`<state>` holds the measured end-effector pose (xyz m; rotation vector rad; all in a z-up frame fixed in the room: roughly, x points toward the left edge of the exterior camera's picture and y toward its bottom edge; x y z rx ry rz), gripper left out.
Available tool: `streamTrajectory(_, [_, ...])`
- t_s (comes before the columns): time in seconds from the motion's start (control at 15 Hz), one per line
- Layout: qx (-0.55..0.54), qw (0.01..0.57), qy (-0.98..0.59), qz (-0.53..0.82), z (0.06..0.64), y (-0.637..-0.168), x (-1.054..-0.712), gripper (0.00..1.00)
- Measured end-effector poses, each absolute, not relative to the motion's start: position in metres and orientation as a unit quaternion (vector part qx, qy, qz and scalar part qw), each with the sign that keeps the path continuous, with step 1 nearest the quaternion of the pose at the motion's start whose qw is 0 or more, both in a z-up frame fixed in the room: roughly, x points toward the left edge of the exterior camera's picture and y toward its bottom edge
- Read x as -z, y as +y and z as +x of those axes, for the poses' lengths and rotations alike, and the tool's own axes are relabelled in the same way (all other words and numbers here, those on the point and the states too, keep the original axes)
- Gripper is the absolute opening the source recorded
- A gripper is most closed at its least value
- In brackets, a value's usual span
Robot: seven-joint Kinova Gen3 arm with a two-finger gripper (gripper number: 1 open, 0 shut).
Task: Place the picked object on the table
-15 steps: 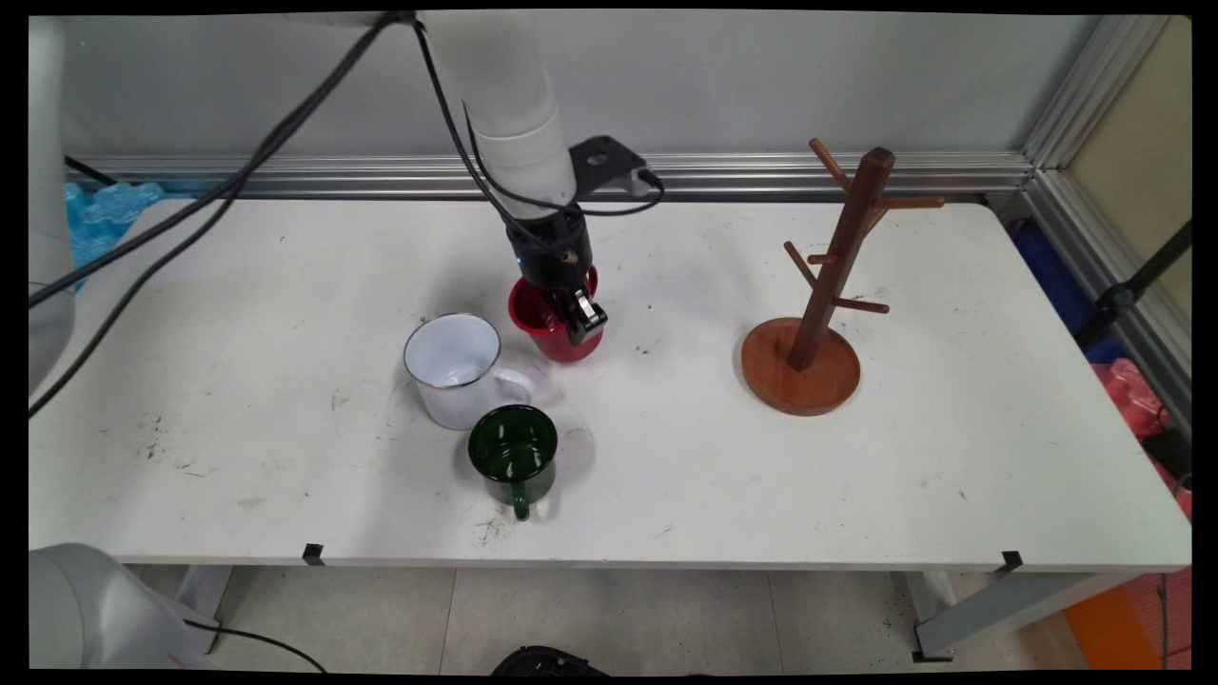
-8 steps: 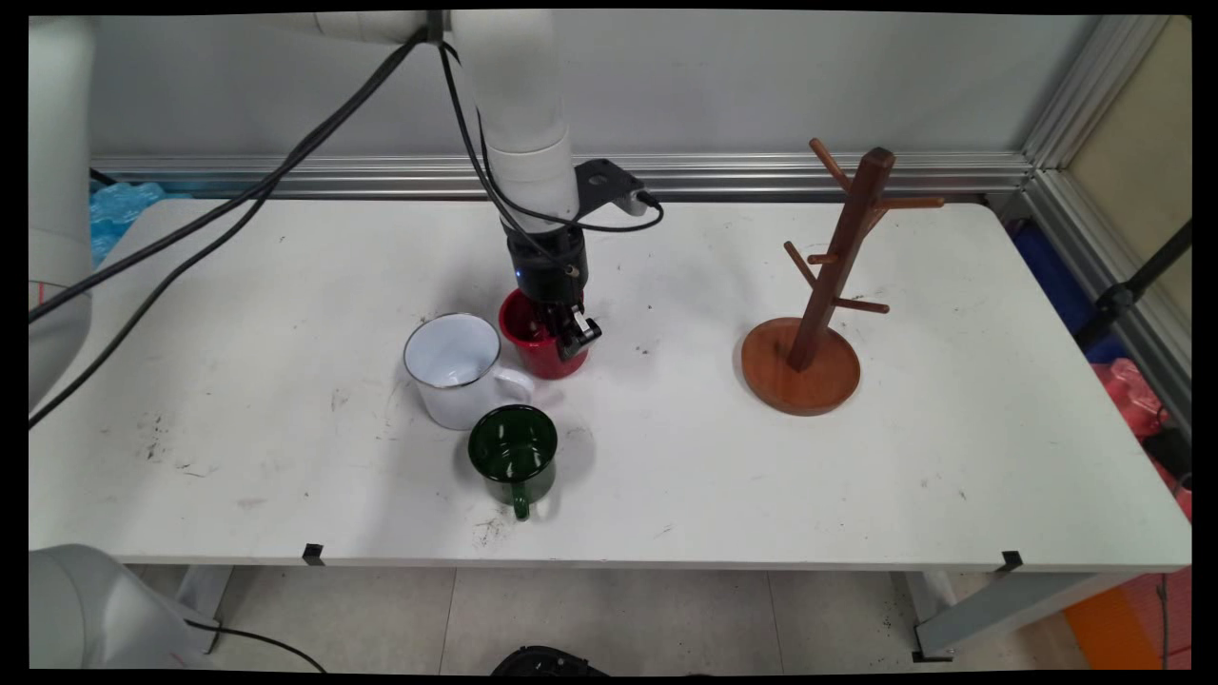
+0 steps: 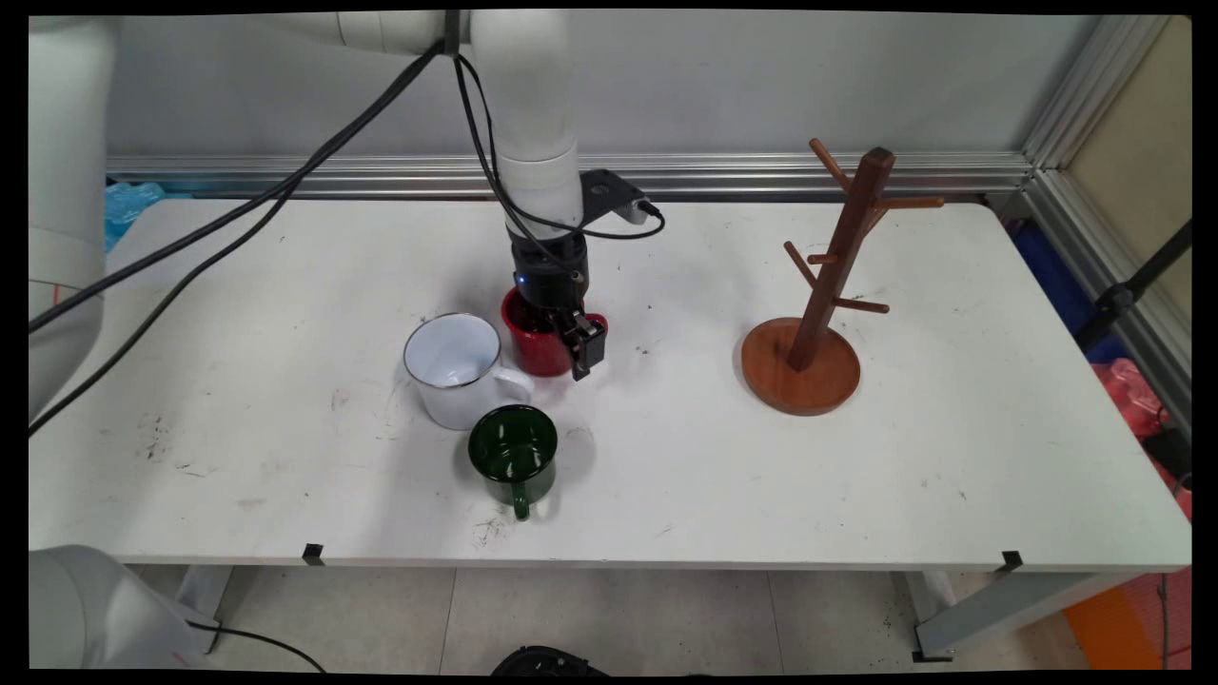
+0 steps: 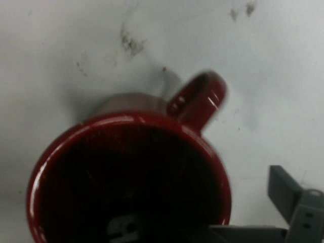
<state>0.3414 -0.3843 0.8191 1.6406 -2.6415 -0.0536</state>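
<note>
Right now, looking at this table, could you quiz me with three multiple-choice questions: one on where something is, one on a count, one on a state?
1. Which mug stands nearest the white table's front edge?
A the white enamel mug
B the glossy red mug
C the dark green enamel mug

2. How many mugs are on the table?
A two
B three
C four

3. How do the black two-finger tool's fingers stand?
A apart, astride the red mug's wall
B shut on the green mug's handle
C shut on a wooden peg

Answers:
1 C: the green mug sits closest to the front edge.
2 B: one white, one red, one green.
3 A: the hand view shows one finger outside the rim and the other inside.
</note>
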Motion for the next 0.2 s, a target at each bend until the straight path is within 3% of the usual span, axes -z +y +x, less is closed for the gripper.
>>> streamTrajectory(0.2, [0.014,0.019,-0.848,0.529,0.3402,-0.3855,-0.8198,1.0])
